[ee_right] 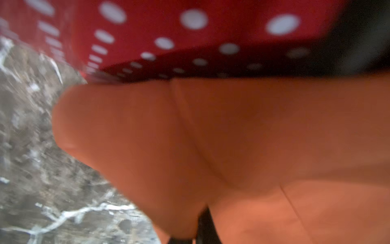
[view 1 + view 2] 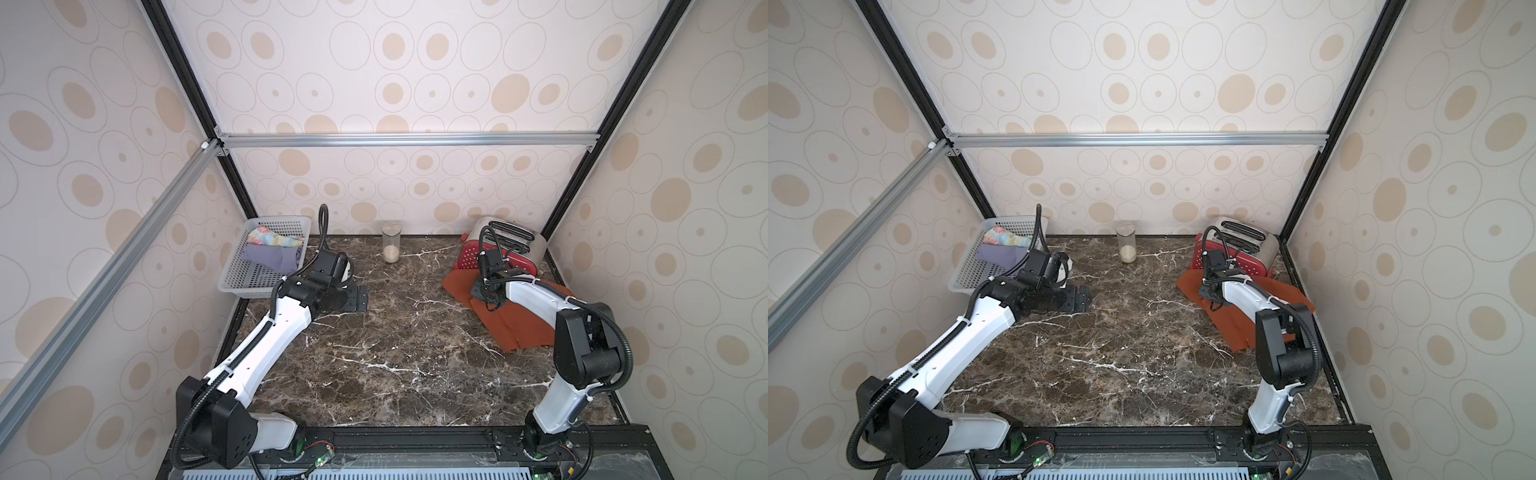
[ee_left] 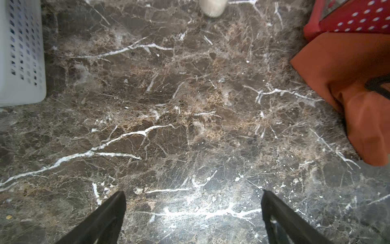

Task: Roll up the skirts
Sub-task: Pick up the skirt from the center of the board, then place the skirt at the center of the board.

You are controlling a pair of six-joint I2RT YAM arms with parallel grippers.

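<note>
At the far left a white perforated plastic basket (image 2: pixel 245 282) stands on the dark brown, white-veined marble tabletop (image 2: pixel 395 353); inside it the pale floral-print cloth skirt (image 2: pixel 272 238) lies bunched at the far end, touching the plain lavender-purple cloth skirt (image 2: pixel 270 257) heaped just nearer; near the basket's front corner the left gripper (image 2: pixel 360 298) hangs well above bare marble, its black fingers (image 3: pixel 105 219) spread wide with nothing between them; at the middle of the back wall an upright clear glass jar (image 2: pixel 391 245) holds pale grains in its bottom; further right a red toaster with white dots and a steel top (image 2: pixel 511 249) sits in the far corner; the plain rust-orange cloth skirt (image 2: pixel 528 328) lies spread on the tabletop in front of it, its far edge touching the toaster's foot; the right gripper (image 2: pixel 489 296) is down on that skirt's far part, jaws pressed together, pinching a raised fold of the orange cloth, which bulges on both sides of the dark finger in the blurred right wrist view.
</note>
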